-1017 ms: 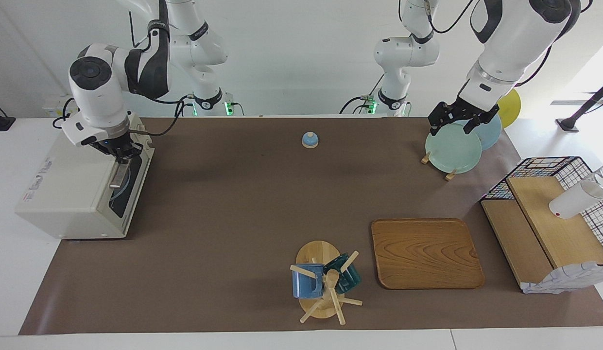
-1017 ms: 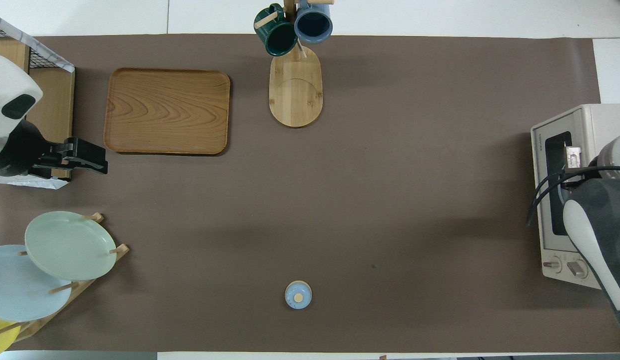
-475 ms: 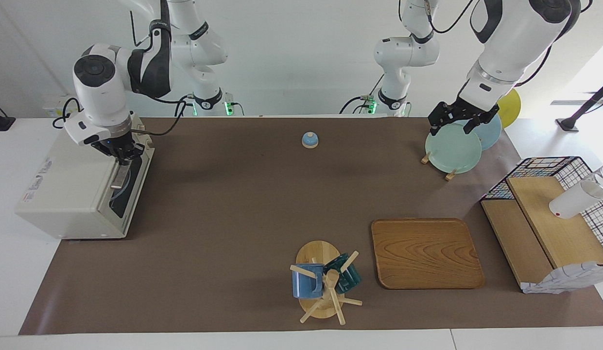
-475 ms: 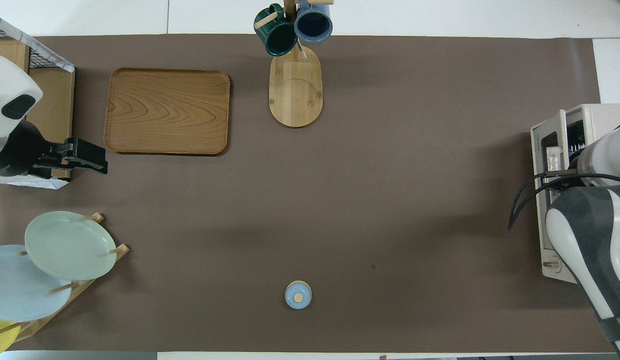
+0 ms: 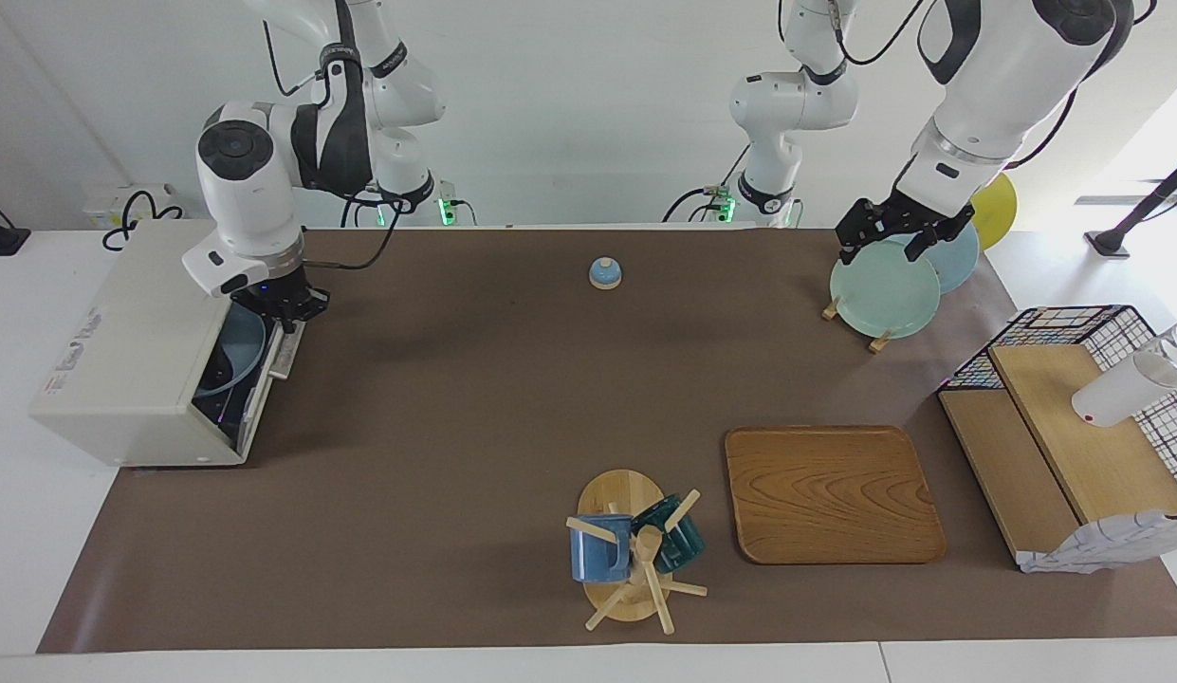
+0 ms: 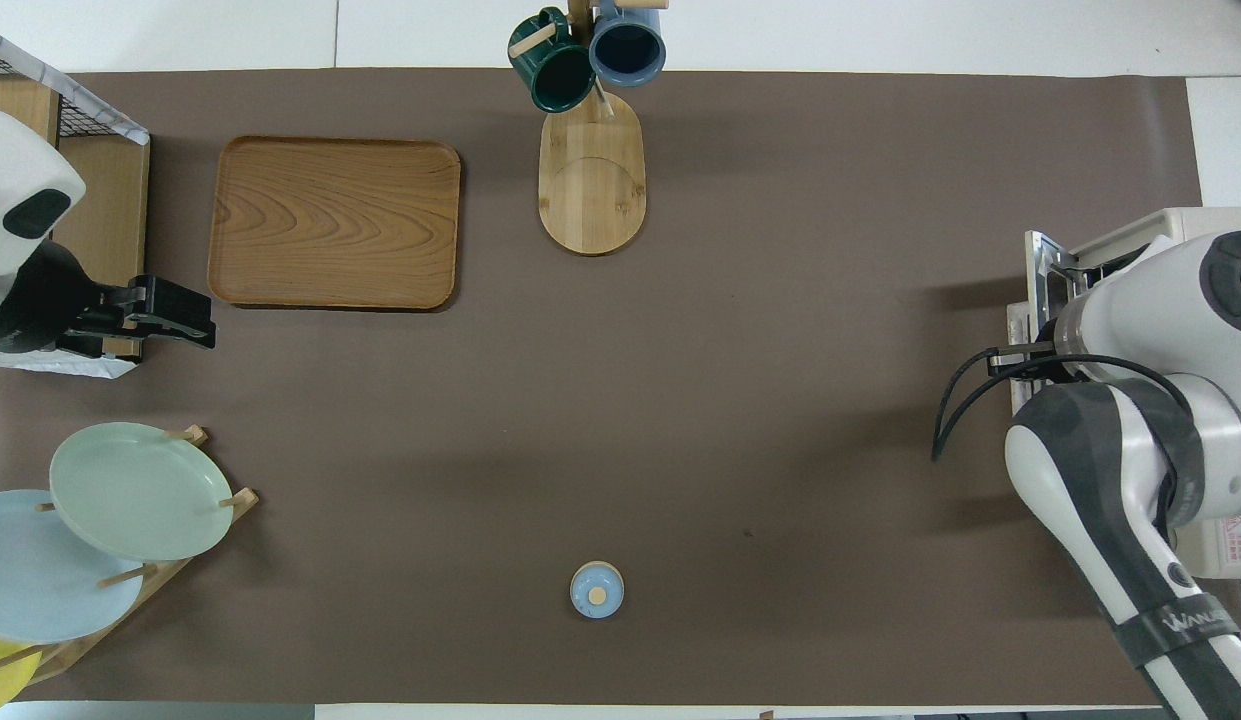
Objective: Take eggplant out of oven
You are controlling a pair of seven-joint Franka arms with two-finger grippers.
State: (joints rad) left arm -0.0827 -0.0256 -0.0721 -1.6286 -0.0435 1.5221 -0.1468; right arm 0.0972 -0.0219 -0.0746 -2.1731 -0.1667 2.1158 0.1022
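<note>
The cream-white oven (image 5: 133,323) stands at the right arm's end of the table. Its dark glass door (image 5: 266,365) is tipped partly open. My right gripper (image 5: 288,317) is shut on the door's bar handle at the door's top edge. A blue plate (image 5: 235,353) shows inside the opening. The eggplant is hidden. In the overhead view the right arm's wrist (image 6: 1130,320) covers the gripper and most of the oven (image 6: 1205,222); only the door's edge (image 6: 1036,290) shows. My left gripper (image 5: 887,242) waits open, raised over the plate rack, and it also shows in the overhead view (image 6: 180,325).
A plate rack with a green plate (image 5: 884,289) stands near the left arm. A wooden tray (image 5: 832,495), a mug tree (image 5: 635,550) and a wire basket with wooden shelves (image 5: 1072,427) lie farther from the robots. A small blue knobbed lid (image 5: 605,273) sits near the robots.
My right gripper has pulled the oven door's handle outward toward the table's middle. The door went from shut to partly open, and the blue plate inside now shows. The left arm stayed still.
</note>
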